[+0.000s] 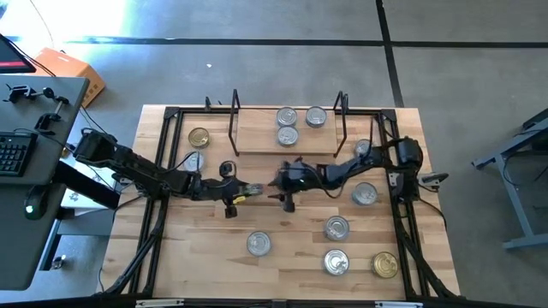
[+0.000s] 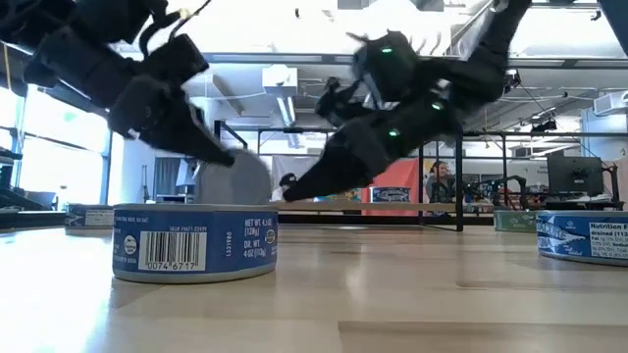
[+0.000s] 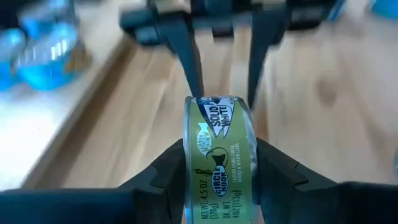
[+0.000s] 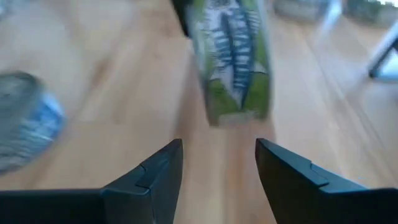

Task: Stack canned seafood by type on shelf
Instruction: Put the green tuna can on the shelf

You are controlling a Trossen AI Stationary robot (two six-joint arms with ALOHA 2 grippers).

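Pale wooden tabletop in a black frame is seen from above, silver-lidded tins scattered across it. At its centre, a green-labelled round tin is clamped on edge between the fingers of the left gripper. Facing it, the right gripper is parted and empty. Three silver-lidded tins are set on the low light-wood shelf.

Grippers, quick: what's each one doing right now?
Left gripper: shut on the green-label tin, held on edge.
Right gripper: open, empty, facing that tin.
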